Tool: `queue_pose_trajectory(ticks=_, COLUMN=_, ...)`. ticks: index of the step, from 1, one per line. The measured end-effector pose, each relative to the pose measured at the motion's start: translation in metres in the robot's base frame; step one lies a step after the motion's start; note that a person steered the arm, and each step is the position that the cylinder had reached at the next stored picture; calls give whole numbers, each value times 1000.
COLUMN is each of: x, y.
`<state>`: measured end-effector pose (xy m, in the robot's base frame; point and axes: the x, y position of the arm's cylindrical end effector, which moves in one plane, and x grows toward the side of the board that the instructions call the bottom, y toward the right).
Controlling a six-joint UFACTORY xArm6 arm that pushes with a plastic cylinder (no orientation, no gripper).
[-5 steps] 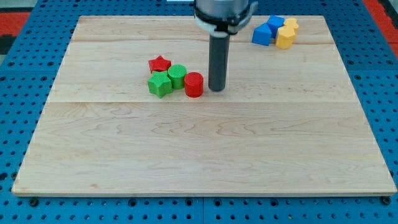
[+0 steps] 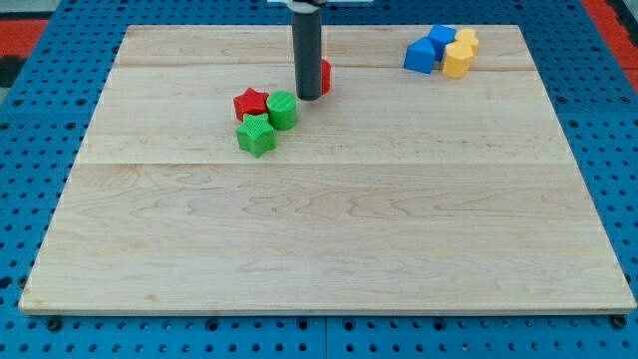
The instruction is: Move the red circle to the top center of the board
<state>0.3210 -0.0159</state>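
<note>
The red circle [image 2: 324, 76] sits near the top middle of the wooden board [image 2: 319, 229], mostly hidden behind my rod. My tip [image 2: 308, 97] rests on the board at the circle's lower left, touching or almost touching it. A red star [image 2: 250, 103], a green circle [image 2: 282, 110] and a green star [image 2: 256, 135] form a cluster just left of and below my tip.
Two blue blocks [image 2: 429, 50] and two yellow blocks [image 2: 460, 55] are bunched at the board's top right. A blue pegboard [image 2: 618, 150] surrounds the board.
The red circle has moved up from beside the green circle to near the top middle. My tip has moved up and left with it. The red star and green circle have shifted slightly.
</note>
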Motion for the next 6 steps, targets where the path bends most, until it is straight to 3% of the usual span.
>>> queue_pose_trajectory(ticks=1, x=-1, y=18)
queue_pose_trajectory(ticks=3, x=-67, y=4)
queue_pose_trajectory(ticks=5, x=-69, y=33)
queue_pose_trajectory(ticks=6, x=-91, y=33)
